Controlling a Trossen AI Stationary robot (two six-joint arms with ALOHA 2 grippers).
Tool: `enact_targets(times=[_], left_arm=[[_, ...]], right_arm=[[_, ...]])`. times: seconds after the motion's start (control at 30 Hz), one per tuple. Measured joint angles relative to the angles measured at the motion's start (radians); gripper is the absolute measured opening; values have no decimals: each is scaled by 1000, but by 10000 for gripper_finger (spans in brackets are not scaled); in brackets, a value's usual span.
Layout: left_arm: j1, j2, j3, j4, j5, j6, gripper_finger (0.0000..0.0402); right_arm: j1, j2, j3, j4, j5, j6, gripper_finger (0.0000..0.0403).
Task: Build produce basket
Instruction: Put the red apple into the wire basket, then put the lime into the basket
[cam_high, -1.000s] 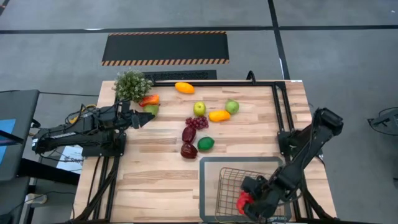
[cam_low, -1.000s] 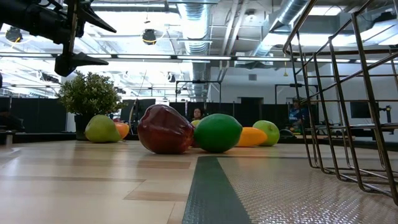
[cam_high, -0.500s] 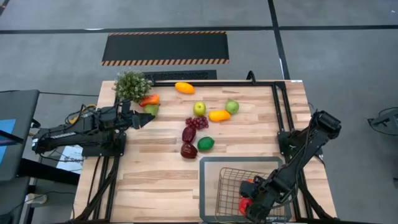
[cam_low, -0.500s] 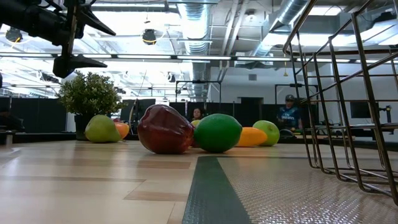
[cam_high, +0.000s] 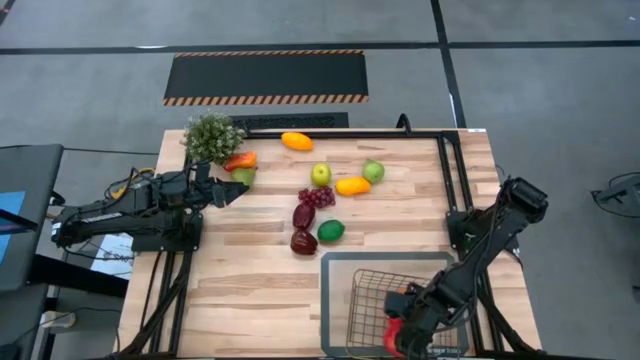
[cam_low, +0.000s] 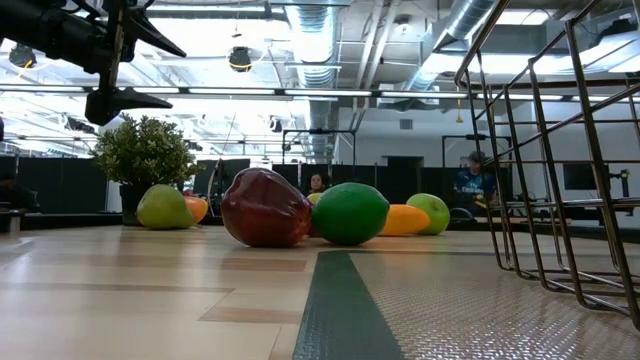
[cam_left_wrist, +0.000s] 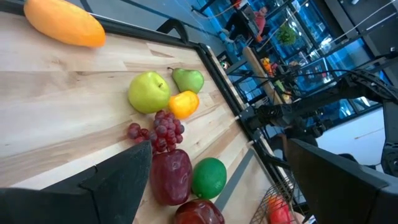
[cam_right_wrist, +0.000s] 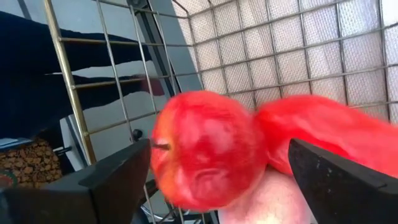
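I had the basket (cam_high: 375, 300) at the table's (cam_high: 250, 270) near right corner, with the right gripper (cam_high: 405, 330) lowered inside it, fingers spread wide around a red apple (cam_right_wrist: 208, 149) lying against another red piece (cam_right_wrist: 323, 134). My left gripper (cam_high: 235, 190) hovered open beside the potted plant (cam_high: 212, 137). The remaining produce (cam_high: 320, 205) lay scattered mid-table, grape bunch (cam_left_wrist: 163, 132) included.
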Motion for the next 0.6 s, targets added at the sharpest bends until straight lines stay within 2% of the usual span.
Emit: enact_targets(times=[0.3, 0.43, 0.6], left_arm=[[0, 0, 0, 0, 0, 6, 360], [0, 0, 0, -1, 0, 6, 360], [0, 0, 0, -1, 0, 7, 360]], right_arm=[[-12, -1, 0, -5, -12, -10, 387], [-34, -6, 3, -1, -72, -16, 386], [-94, -65, 70, -56, -126, -93, 386]])
